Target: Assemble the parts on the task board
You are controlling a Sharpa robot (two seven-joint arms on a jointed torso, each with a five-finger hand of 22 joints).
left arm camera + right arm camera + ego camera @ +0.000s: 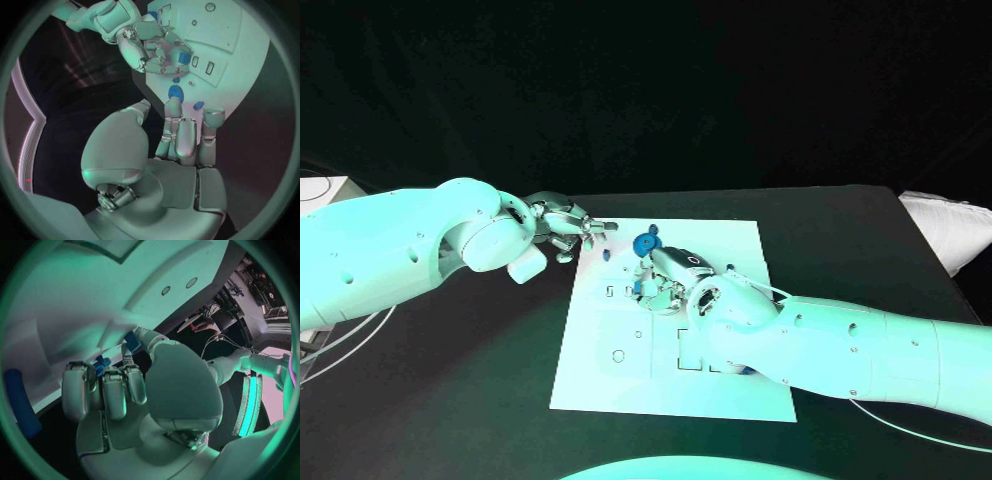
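Right robot hand beside blue part

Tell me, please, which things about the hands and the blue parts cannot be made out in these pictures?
- Right hand: head view, its own fingers hide whether they hold a blue part.
- Task board: head view, the right arm covers its near right holes.
- Left hand: head view, fingertips too small to tell whether they pinch anything.
- Round blue part: too small to identify.
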